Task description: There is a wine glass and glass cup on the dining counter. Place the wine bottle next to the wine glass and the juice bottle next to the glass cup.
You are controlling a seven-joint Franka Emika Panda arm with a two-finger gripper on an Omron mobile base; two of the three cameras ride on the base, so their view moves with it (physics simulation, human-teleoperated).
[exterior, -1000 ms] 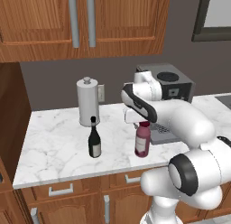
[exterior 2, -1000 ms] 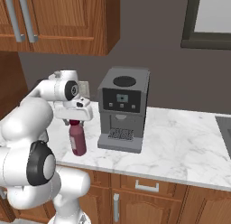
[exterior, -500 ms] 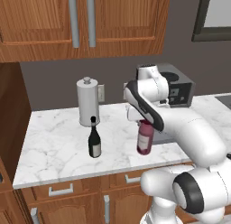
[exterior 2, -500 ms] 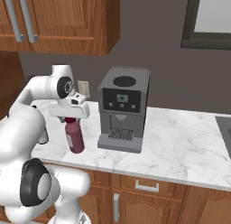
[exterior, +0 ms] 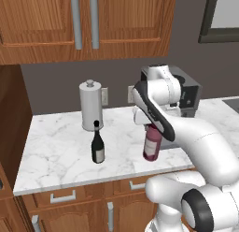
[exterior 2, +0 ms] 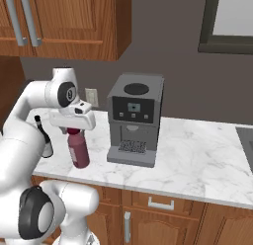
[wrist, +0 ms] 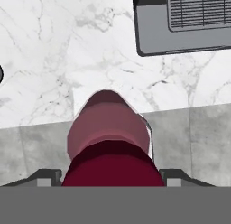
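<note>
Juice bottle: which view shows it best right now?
Right base view: the juice bottle hangs slightly tilted from the gripper, off the marble worktop, body unobstructed. Left base view shows it partly behind the arm. Hand view looks straight down on its dark red cap, between the fingers.

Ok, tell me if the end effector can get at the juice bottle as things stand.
Yes. The end effector already holds the juice bottle, its fingertips closed on the dark red cap; the wine bottle stands apart to one side.
</note>
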